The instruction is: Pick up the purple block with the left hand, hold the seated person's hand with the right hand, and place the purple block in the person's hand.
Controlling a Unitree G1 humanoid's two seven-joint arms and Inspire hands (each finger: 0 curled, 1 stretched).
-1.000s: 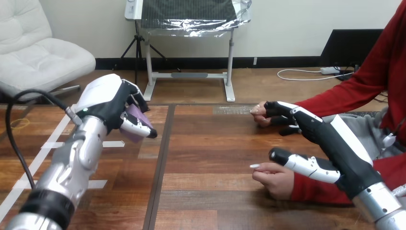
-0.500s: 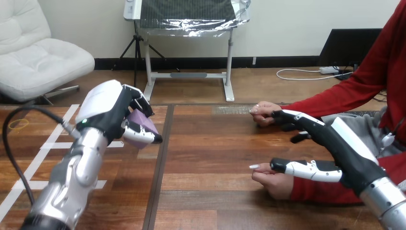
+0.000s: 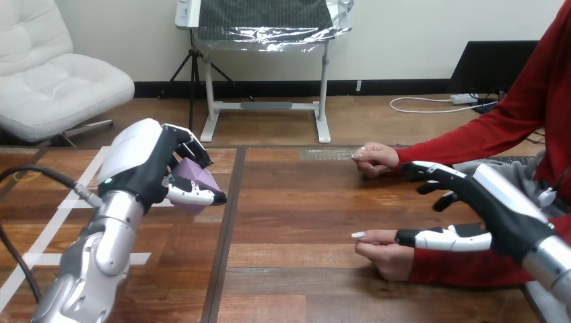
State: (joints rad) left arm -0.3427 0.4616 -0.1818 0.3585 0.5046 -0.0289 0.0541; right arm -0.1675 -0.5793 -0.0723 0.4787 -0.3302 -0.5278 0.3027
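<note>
The left robot hand (image 3: pixel 143 161) hangs above the left part of the desk (image 3: pixel 296 202), with its fingers and thumb clamped round the purple block (image 3: pixel 191 177) (well apart from the person). Over at the right, the right robot hand (image 3: pixel 501 214) is spread loose. Its thumb lies over the wrist behind the person's nearer hand (image 3: pixel 385 254), which rests on the desk. The person's farther hand (image 3: pixel 375 159) rests beyond it.

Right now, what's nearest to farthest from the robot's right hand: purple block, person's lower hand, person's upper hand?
1. Person's lower hand, under the right hand's thumb.
2. Person's upper hand, beyond its fingertips.
3. Purple block, far left, in the left hand.
</note>
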